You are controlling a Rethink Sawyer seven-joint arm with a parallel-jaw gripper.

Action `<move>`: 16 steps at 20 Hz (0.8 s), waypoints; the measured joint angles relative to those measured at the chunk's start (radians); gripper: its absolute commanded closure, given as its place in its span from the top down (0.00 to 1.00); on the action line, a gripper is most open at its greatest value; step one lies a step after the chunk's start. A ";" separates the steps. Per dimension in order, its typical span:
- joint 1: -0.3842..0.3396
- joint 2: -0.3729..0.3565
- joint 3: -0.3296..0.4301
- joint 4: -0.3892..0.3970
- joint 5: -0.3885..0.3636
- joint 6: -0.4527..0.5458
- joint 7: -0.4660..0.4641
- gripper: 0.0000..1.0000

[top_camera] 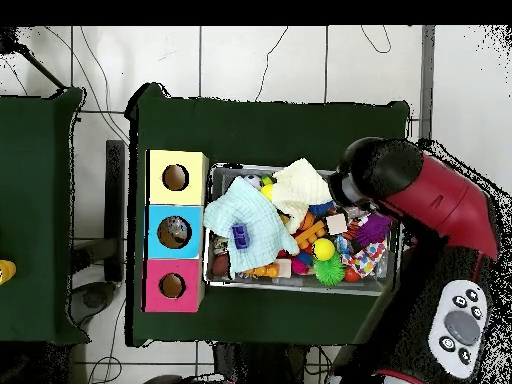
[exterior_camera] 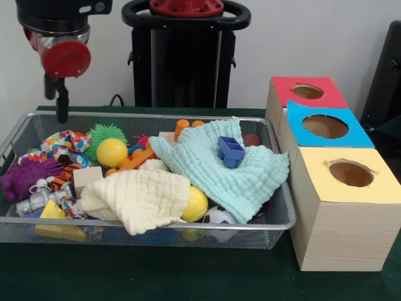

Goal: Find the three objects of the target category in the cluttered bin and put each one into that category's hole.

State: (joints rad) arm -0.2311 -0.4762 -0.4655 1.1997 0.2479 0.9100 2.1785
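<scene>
In the front view the wire mesh bin fills the left and centre of the frame on the dark green table, and no clear water bottle can be made out among its clutter or in the overhead view. A pale yellow cloth lies heaped at the bin's lower centre, with a mint green cloth spread to its right and a small blue plastic block resting on top of that. A yellow ball sits in front of a green spiky ball toward the upper left of the bin, a second yellow ball peeks out beside the yellow cloth, and a purple spiky toy lies against the left end. Three wooden boxes line the right side, each with a round hole: red-topped at the back, blue-topped in the middle, yellow-topped nearest the lower right. The arm's red and black head hangs at the upper left of the frame, and the dark pincer reaches down to the bin's far left rim; I cannot tell how it is set. From overhead the arm covers the bin's right end
</scene>
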 measured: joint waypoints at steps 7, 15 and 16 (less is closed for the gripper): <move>-0.019 0.037 0.023 0.016 -0.003 -0.085 0.000 1.00; -0.016 0.084 0.031 0.026 -0.004 -0.147 0.000 1.00; -0.017 0.085 0.038 0.036 -0.004 -0.162 0.000 1.00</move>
State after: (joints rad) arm -0.2486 -0.3913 -0.4280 1.2354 0.2440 0.7481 2.1785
